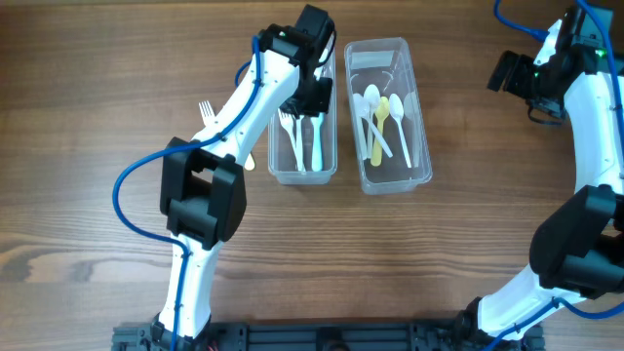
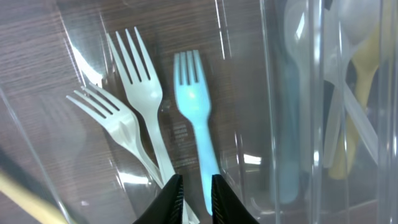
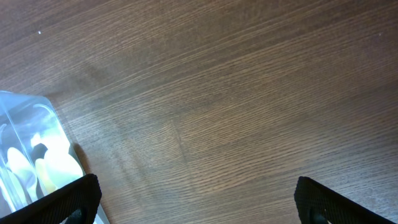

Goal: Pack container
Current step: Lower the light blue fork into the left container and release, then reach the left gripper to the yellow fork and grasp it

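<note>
Currently the left hand [image 2: 194, 198] is narrowed to a slit inside the fork container [image 1: 302, 177], upper centre of the overhead view. Nothing is pinched in it, and below it lies the blue fork [image 2: 194, 115]. Two white forks [image 2: 144, 93] are lying just beside it, handles crossing. The right hand [image 3: 196, 202] is spread wide with nothing in it, over bare worktop [image 3: 236, 93] near a corner of the spoon container [image 1: 398, 180].

Risks:
- If a loose fork is released high or tilted, it could be left propped on the white forks or against the wall.
- On withdrawal the clear wall could be clipped by the fingers and the container dragged or tipped.
- Two loose forks are not yet packed, on the worktop at the left of the arm. They lie flat, so a pinch could be missed or slip.
</note>
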Motion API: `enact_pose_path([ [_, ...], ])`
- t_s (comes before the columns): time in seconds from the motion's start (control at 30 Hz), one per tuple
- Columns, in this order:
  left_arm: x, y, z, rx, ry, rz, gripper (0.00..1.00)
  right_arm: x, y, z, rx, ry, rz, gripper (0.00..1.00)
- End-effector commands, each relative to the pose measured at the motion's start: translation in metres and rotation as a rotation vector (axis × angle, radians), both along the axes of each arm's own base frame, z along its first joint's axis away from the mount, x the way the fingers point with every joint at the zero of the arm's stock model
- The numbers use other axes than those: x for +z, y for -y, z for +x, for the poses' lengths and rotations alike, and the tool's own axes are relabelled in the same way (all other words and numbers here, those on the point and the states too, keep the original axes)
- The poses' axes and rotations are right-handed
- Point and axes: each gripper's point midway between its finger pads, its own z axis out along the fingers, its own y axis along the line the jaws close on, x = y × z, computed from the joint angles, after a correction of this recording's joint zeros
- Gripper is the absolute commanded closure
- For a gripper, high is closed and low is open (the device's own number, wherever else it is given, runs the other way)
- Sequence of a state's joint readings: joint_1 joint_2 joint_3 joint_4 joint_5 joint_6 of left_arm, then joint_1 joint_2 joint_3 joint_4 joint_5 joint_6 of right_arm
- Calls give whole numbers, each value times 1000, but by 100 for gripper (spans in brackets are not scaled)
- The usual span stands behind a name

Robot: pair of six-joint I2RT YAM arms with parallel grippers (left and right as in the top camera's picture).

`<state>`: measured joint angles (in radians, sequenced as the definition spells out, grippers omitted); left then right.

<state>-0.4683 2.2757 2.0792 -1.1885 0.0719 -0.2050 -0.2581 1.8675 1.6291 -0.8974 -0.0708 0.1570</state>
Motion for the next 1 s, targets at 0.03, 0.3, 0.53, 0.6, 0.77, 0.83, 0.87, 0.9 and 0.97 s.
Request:
enact_pose_path([
  [0.03, 40, -34, 1, 71, 60, 59, 75, -9, -4, 1, 6, -16, 14, 0],
  [0.3, 54, -136, 14, 340, 46, 162, 67, -9, -4, 1, 6, -16, 14, 0],
  [0.53, 39, -174, 34, 450, 24, 40, 59, -8, -3, 1, 6, -13, 13, 0],
  [0.6, 19, -173, 37, 450, 7, 43, 58, -8, -3, 2, 6, -8, 11, 0],
  [0.77, -37, -170, 27, 519, -110, 50, 55, -7, -2, 5, 6, 2, 9, 0],
  [0.83, -47, -161, 28, 513, -132, 8, 60, -7, -3, 5, 6, 2, 9, 0],
  [0.87, -49, -157, 30, 509, -136, -16, 61, -7, -3, 5, 6, 2, 9, 1],
  [0.9, -50, -156, 30, 509, -137, -13, 62, -7, -3, 5, 6, 3, 9, 0],
  [0.97, -54, -158, 29, 594, -148, -4, 63, -7, -3, 5, 6, 3, 9, 0],
])
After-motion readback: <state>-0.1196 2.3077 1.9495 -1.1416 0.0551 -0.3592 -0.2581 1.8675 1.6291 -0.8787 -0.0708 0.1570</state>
